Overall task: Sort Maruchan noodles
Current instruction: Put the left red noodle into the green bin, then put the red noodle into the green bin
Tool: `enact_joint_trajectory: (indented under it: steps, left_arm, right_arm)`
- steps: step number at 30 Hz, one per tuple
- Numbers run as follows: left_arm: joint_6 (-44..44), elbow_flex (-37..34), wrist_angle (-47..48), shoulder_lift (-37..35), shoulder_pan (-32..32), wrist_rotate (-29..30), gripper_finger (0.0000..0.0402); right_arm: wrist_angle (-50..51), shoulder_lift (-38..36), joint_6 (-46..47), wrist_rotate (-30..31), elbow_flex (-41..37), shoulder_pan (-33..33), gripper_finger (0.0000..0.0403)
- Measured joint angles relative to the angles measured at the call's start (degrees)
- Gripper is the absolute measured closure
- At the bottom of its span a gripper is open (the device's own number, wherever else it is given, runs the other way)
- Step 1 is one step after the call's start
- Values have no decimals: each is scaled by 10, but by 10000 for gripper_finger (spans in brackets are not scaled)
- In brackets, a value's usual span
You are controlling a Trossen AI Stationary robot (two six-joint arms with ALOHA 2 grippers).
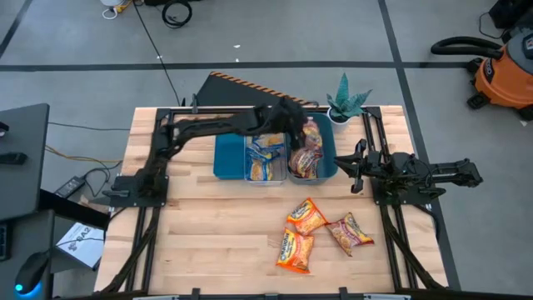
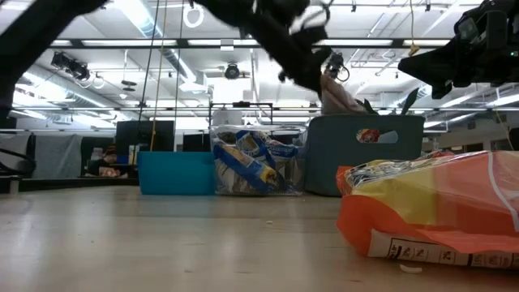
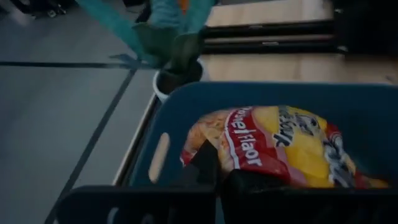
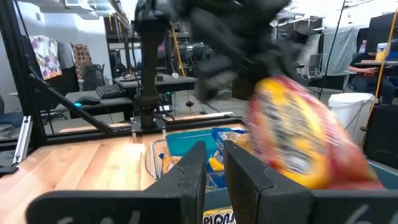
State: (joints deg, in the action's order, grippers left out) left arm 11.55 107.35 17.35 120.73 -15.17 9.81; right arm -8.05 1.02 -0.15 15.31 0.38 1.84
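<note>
One red packet [image 1: 310, 133] is held clenched in the left hand [image 1: 301, 132] over the teal bin [image 1: 328, 143] at upper centre, so release there is judged next; the right hand [image 1: 356, 165] waits released beside it, with two orange packets [image 1: 306, 217] and a dark red one left on the tabletop [image 1: 208, 242].

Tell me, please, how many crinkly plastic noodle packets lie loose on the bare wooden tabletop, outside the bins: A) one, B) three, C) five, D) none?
B: the high view shows three packets on the wooden table in front of the bins, one orange packet, a second orange packet nearer the front edge, and a red-edged packet beside them.
</note>
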Motion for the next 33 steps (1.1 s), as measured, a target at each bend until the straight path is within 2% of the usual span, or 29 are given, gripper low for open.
enact_joint_trajectory:
  steps: [4, 8, 12, 17, 20, 23, 25, 28, 33]
  left_arm:
    - [1, 0, -71, 53, -32, -28, 398]
    - [19, 0, -48, 88, -46, -34, 376]
    - [26, 0, -8, 92, -42, -60, 298]
    - [26, 11, 74, 66, -22, -53, 192]
    - [28, 26, 162, 35, -4, -43, 163]
    - [28, 14, 208, 9, 19, -53, 161]
    - [26, -15, 197, -15, 38, -68, 170]
    - [28, -85, 129, -61, 74, -72, 191]
    - [17, -243, -33, -145, 117, -74, 222]
  right_arm:
    - [0, 0, 0, 0, 0, 0, 341]
    - [0, 0, 0, 0, 0, 0, 341]
    - [0, 0, 0, 0, 0, 0, 341]
    - [0, 0, 0, 0, 0, 0, 341]
    - [-1, 0, 0, 0, 0, 0, 341]
    - [0, 0, 0, 0, 0, 0, 341]
    - [0, 0, 0, 0, 0, 0, 341]
    - [0, 0, 0, 0, 0, 0, 341]
    - [0, 0, 0, 0, 0, 0, 341]
